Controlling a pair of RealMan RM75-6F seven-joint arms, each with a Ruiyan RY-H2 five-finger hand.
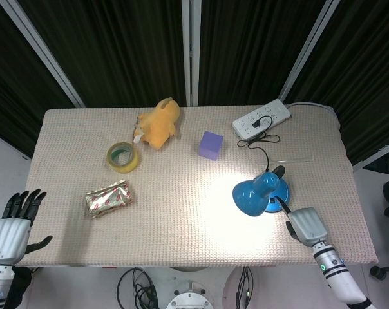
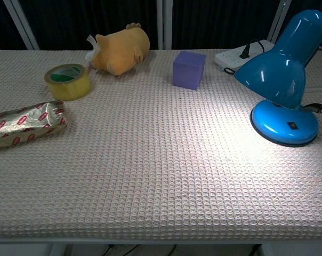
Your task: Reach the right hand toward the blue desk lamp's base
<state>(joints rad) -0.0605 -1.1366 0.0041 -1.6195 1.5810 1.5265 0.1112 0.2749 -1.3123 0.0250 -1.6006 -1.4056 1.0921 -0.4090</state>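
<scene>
The blue desk lamp [image 1: 251, 197] stands lit at the table's right, its head [image 2: 281, 58] tilted toward the middle. Its round base [image 1: 279, 193] [image 2: 284, 125] carries a small black switch. My right hand [image 1: 306, 224] hovers just off the base's near right side, holding nothing. One dark finger [image 1: 281, 205] stretches out to the base's rim and the others look tucked under the palm. In the chest view only that fingertip [image 2: 316, 108] shows at the right edge. Off the table's front left corner, my left hand [image 1: 11, 222] hangs with fingers spread.
A white power strip [image 1: 261, 118] with the lamp's black cord lies at the back right. A purple cube [image 1: 210, 145], a yellow plush toy [image 1: 158, 123], a tape roll [image 1: 122, 157] and a foil packet [image 1: 107, 198] sit across the middle and left of the table [image 1: 181, 238].
</scene>
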